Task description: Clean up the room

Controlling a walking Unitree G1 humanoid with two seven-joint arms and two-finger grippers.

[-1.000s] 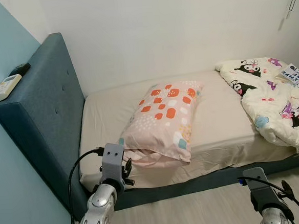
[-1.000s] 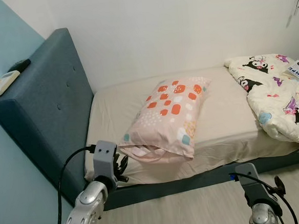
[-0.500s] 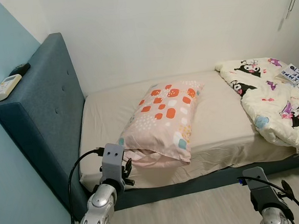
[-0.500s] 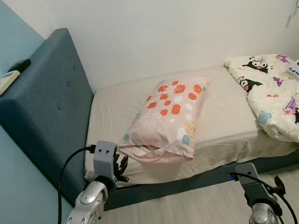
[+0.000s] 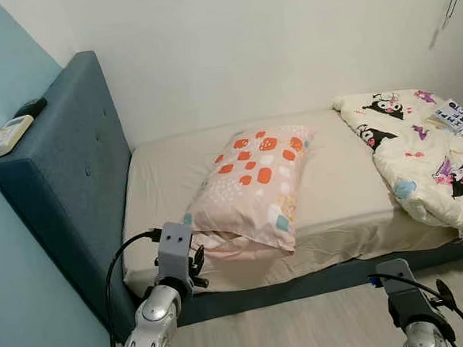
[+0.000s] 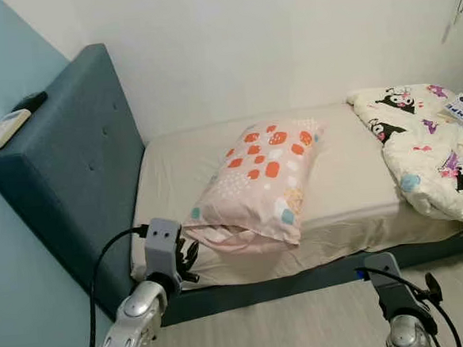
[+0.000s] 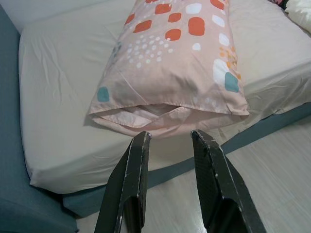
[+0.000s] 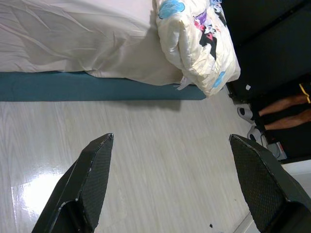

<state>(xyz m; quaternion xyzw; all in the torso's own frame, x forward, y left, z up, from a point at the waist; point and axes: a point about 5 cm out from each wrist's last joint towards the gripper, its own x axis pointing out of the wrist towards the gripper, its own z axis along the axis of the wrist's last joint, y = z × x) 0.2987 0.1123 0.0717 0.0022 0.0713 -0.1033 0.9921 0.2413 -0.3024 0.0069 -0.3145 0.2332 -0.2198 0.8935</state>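
Note:
A pink pillow (image 5: 252,189) with orange and teal patches lies askew across the middle of the bed (image 5: 161,186), its open end hanging toward the near edge. A crumpled cream cartoon-print quilt (image 5: 429,160) is heaped at the right end. My left gripper (image 7: 170,137) hovers open just short of the pillow's open end (image 7: 160,114), low by the bed's near edge, with nothing between its fingers. Over the wooden floor in front of the bed, my right gripper (image 8: 171,141) is spread wide open and holds nothing.
A tall blue headboard (image 5: 65,177) stands at the left, with a white remote (image 5: 8,135) and a dark remote (image 5: 30,107) on top. A printed booklet (image 5: 452,113) rests on the quilt. A person's bare legs (image 8: 286,109) and slippers (image 8: 245,112) are near the bed's foot.

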